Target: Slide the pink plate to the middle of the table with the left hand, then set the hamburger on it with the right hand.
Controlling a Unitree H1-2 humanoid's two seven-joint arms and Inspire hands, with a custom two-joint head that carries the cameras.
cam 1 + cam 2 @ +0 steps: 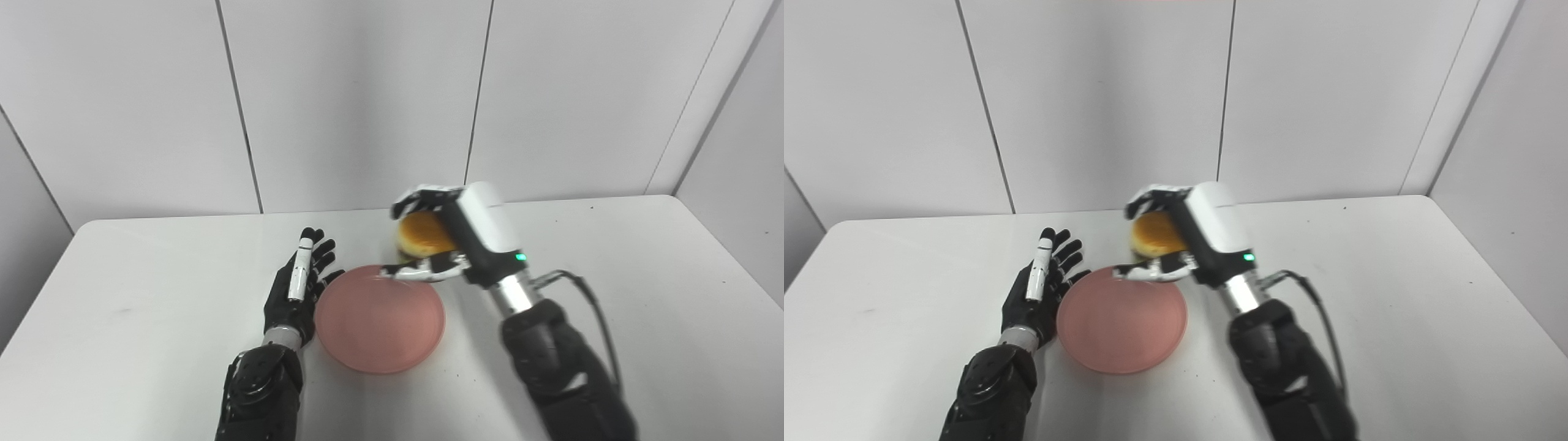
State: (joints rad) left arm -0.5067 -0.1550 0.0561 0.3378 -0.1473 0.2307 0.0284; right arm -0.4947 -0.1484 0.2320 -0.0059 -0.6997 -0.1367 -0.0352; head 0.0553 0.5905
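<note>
Nearest me, the pink plate (pixel 380 318) sits about mid-table and bare, so I judge the sliding step done. My left hand (pixel 298 286) lies just beside its left rim, fingers spread and straight, holding nothing; I cannot tell whether it touches the rim. Beyond that, my right hand (pixel 444 236) has its fingers curled over the hamburger (pixel 424 236) and its thumb under it, holding it raised above the plate's far right edge. Setting it down is what remains. The bun looks golden, round and glossy, with a darker layer beneath. The white table (pixel 643 294) runs back to the wall.
</note>
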